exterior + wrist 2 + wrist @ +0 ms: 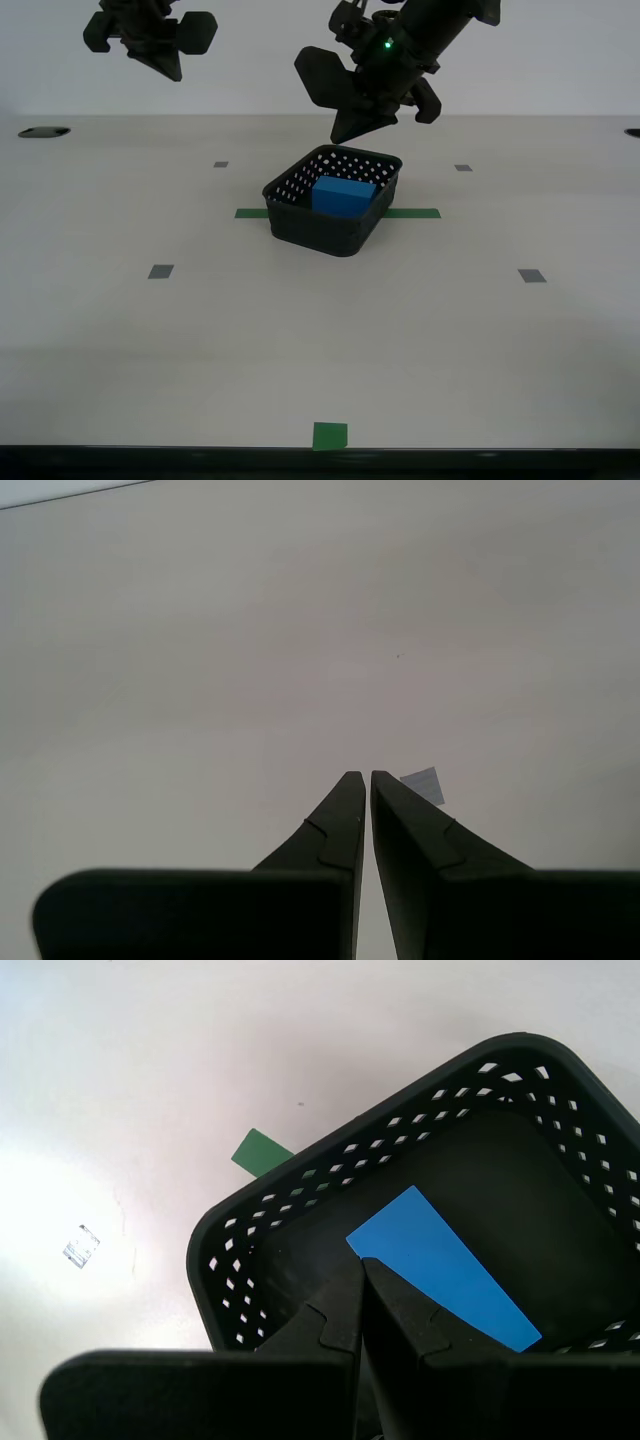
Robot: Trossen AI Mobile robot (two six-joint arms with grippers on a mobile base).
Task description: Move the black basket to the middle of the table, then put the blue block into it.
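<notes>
Blue block (pixel 343 195): rigid, light, smooth; I'd grip opposite flat faces; in black basket (pixel 333 226), below my first tool (pixel 362 1265).
First tool: closed, empty.
Second tool (pixel 361 777): closed, empty.

Both grippers' fingers (pixel 340 1300) (pixel 345 815) closed, arms raised.

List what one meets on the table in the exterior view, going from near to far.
Green square marker → grey square → black basket holding the blue block → far grey square.
</notes>
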